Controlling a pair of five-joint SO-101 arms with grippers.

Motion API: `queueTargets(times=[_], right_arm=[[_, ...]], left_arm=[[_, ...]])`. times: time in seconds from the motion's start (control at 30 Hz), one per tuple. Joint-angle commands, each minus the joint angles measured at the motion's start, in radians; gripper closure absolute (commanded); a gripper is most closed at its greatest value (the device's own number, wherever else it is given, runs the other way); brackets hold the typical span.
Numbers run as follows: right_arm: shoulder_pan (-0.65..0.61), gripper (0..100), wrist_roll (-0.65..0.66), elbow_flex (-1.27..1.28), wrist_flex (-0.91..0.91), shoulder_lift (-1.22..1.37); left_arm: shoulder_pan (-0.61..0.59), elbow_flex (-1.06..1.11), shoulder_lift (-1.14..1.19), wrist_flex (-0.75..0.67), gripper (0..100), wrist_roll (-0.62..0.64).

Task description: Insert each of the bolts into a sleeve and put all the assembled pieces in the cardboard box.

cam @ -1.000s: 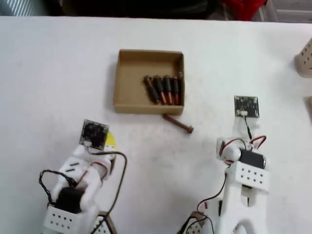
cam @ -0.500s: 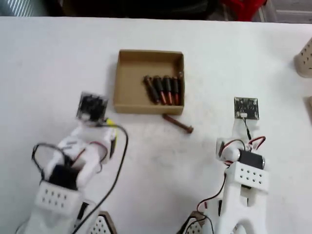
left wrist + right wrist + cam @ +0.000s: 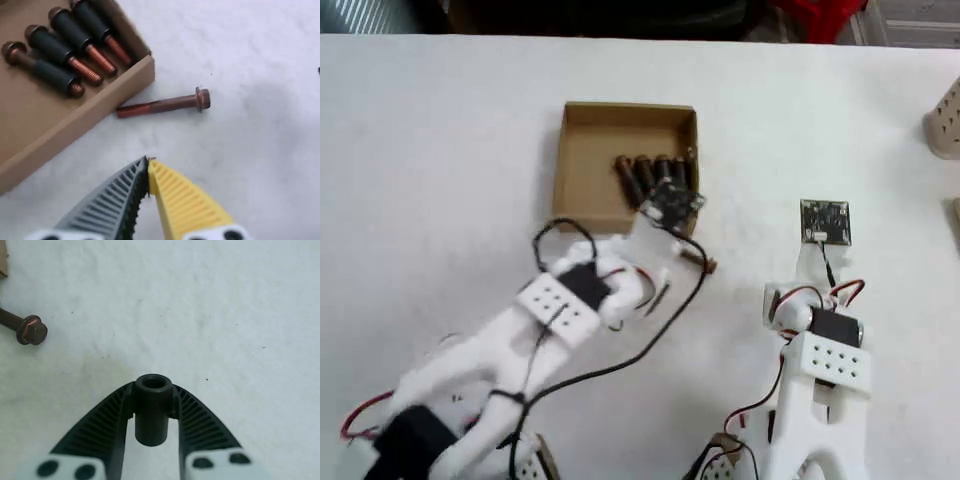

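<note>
Bolt [image 3: 165, 104] lies loose at centre frame, just below the cardboard box [image 3: 582, 165]. Your left gripper [image 3: 148, 162] has swung in from lower left, jaws pressed together, empty. Right gripper [image 3: 152, 390] clamps the sleeve [image 3: 151, 420]. Open left before grasping; likely last assembly.

In the high view the left arm [image 3: 560, 300] lies over the loose bolt [image 3: 706, 264], and we see just its head end, off the front right corner of the cardboard box [image 3: 578, 160]. The arm's wrist board covers that corner and the near ends of the assembled pieces [image 3: 642, 170]. In the right wrist view the bolt's shank runs off the picture's edge. A beige object [image 3: 946, 118] at the table's right edge is cut off, and we cannot identify it.
</note>
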Motion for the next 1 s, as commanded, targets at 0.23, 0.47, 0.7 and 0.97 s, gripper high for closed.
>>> queueTargets(times=[0.23,0.47,0.7,0.97], right_arm=[[0.027,98.1,-0.003,-0.009,-0.016,-0.010],[0.022,98.1,-0.003,-0.008,-0.015,-0.010],[0.022,98.1,-0.003,-0.008,-0.015,-0.010],[0.021,98.1,-0.002,0.000,-0.015,-0.012]], left_arm=[[0.068,-0.450,0.499,-0.109,98,-0.269],[0.065,-0.595,0.664,-0.110,98,-0.364],[-0.004,-0.643,0.731,-0.081,98,-0.356],[-0.059,-0.649,0.688,0.199,98,-0.356]])
